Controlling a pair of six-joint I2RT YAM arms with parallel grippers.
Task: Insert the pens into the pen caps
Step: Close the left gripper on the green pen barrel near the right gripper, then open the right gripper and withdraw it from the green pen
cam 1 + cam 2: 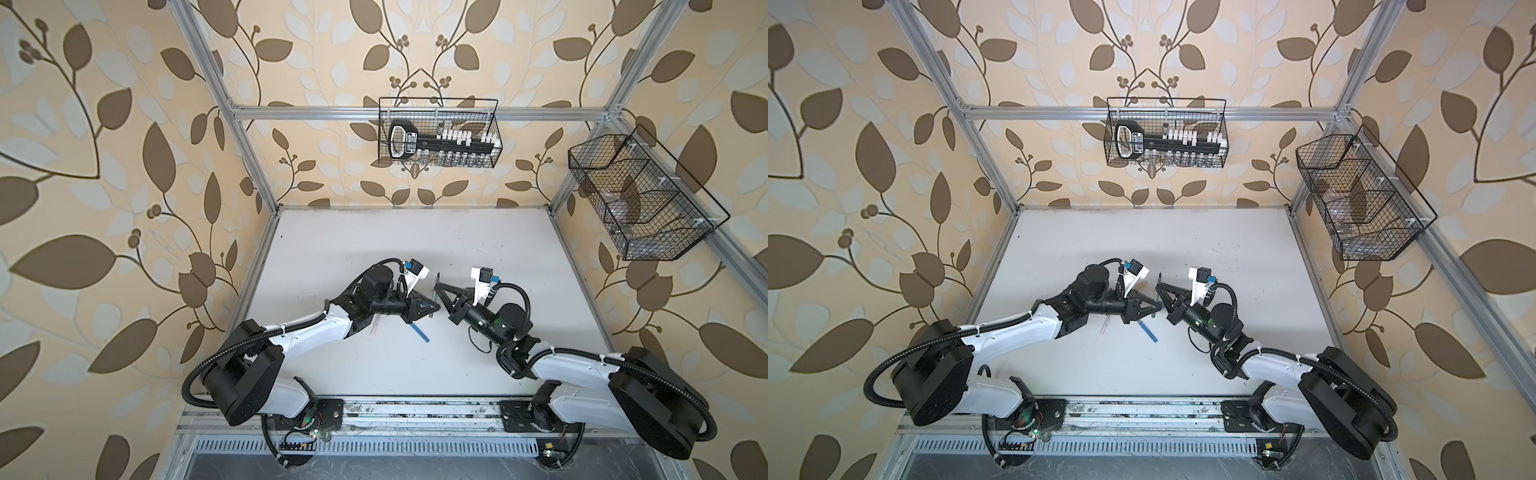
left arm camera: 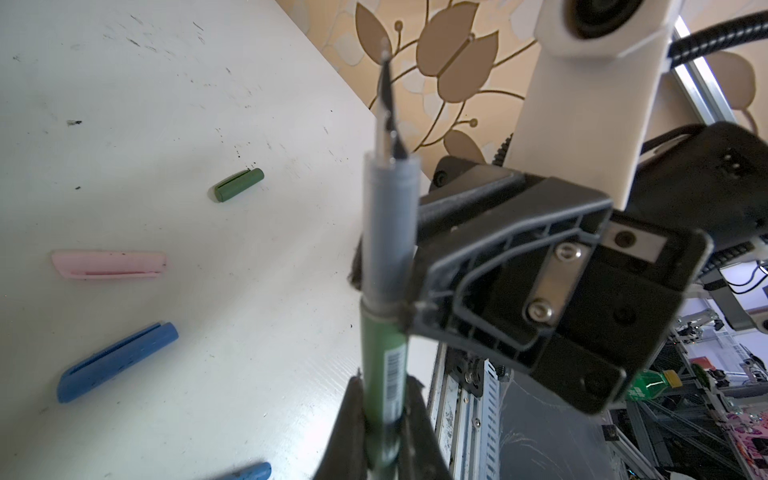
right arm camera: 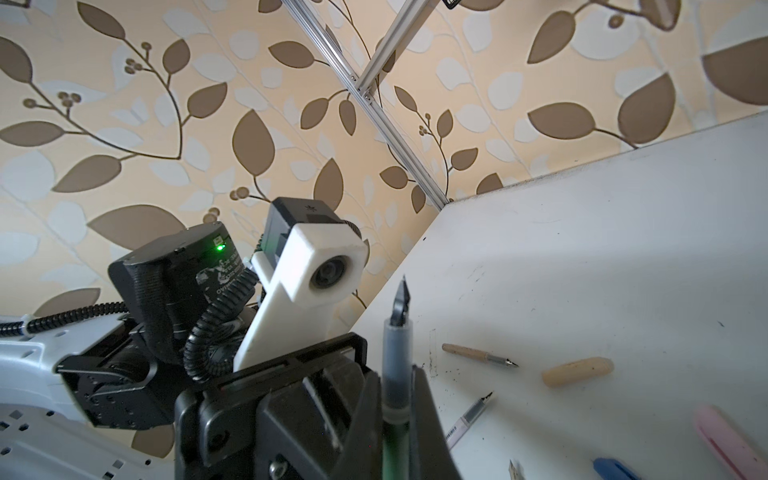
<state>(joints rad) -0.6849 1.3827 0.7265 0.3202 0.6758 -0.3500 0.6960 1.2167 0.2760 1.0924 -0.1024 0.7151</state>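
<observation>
Left gripper [image 2: 384,388] and right gripper [image 3: 395,374] both clamp one uncapped green pen [image 2: 380,345], barcode unreadable; on the table [image 2: 124,83], three more: tan pen [image 3: 478,355], pinkish pen [image 3: 467,419], blue pen [image 1: 419,332]; four caps: green cap [image 2: 239,185], pink cap [image 2: 109,264], blue cap [image 2: 117,361], tan cap [image 3: 577,371].

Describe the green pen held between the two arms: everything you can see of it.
The green pen is uncapped. It has a dark pointed nib, a translucent grey grip section, and a matte, plastic-looking green barrel with a white barcode label. It is held off the white table between the two arms, and in both top views its nib points toward the table's far edge. The left gripper is shut on the green barrel. The right gripper is shut where grey meets green. The tail end is hidden.
</observation>
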